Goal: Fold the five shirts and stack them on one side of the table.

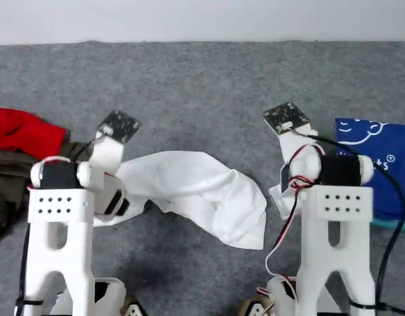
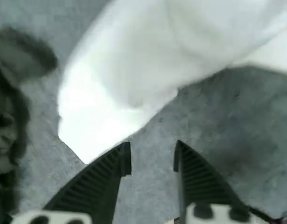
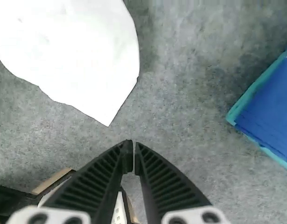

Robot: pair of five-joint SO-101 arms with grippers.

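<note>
A crumpled white shirt (image 1: 195, 191) lies across the middle of the grey table (image 1: 202, 85), between the two arms. In the left wrist view the white shirt (image 2: 148, 70) spreads just beyond my left gripper (image 2: 151, 156), which is open and holds nothing above the table. My right gripper (image 3: 134, 151) is shut and empty over bare table, with a corner of the white shirt (image 3: 73, 51) a short way off. A folded blue shirt (image 1: 380, 171) lies flat at the right edge; its teal-trimmed edge (image 3: 269, 116) is beside the right gripper.
A red shirt (image 1: 21, 130) and a dark olive shirt (image 1: 8, 184) lie heaped at the table's left edge; the dark cloth (image 2: 8, 116) is close to the left gripper. The far half of the table is bare carpet.
</note>
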